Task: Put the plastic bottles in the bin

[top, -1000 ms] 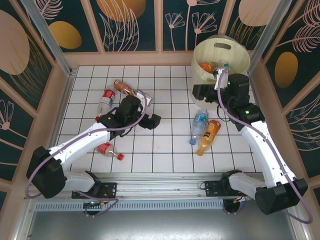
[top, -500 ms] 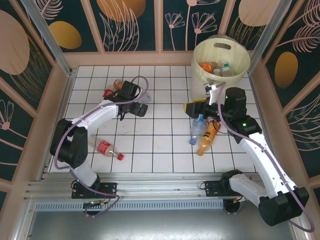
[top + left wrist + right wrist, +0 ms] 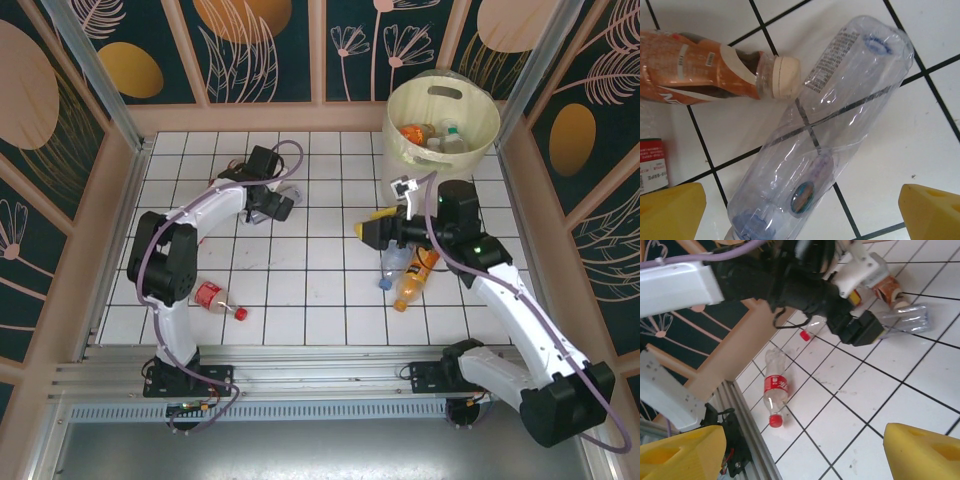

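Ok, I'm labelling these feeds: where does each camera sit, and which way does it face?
Top external: above, behind the bases, looking down on table, bin, both arms.
Left wrist: down at a clear bottle; left fingertips show.
Right wrist: across the table toward the left arm; right fingertips show.
Shared: red-labelled bottle, right wrist and top.

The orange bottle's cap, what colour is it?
The cap is creamy white, best seen in the left wrist view.
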Robot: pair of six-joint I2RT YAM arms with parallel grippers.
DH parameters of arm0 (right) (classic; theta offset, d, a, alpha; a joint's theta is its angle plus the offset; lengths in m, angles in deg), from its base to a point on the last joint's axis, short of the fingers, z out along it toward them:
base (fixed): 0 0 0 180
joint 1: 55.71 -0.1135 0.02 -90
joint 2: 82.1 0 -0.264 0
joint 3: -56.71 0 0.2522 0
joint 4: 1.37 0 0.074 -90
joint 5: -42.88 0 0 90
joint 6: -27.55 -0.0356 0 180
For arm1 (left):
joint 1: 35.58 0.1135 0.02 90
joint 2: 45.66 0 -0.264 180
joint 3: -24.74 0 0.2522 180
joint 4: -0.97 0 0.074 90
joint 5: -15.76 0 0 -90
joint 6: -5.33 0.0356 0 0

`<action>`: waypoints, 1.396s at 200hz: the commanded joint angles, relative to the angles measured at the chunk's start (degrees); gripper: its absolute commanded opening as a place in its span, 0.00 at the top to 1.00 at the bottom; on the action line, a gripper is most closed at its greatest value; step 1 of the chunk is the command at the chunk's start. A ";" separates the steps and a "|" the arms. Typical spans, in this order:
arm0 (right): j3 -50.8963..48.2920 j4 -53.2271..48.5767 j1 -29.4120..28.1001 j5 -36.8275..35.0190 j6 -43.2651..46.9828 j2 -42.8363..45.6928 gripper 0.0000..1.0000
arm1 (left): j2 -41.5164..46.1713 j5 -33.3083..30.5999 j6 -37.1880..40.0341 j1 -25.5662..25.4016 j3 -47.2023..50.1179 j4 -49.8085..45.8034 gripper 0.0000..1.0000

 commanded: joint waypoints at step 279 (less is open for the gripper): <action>-3.72 15.95 -2.97 -14.07 -23.00 -6.21 0.18 | 7.59 31.24 -10.93 3.06 9.31 10.57 0.41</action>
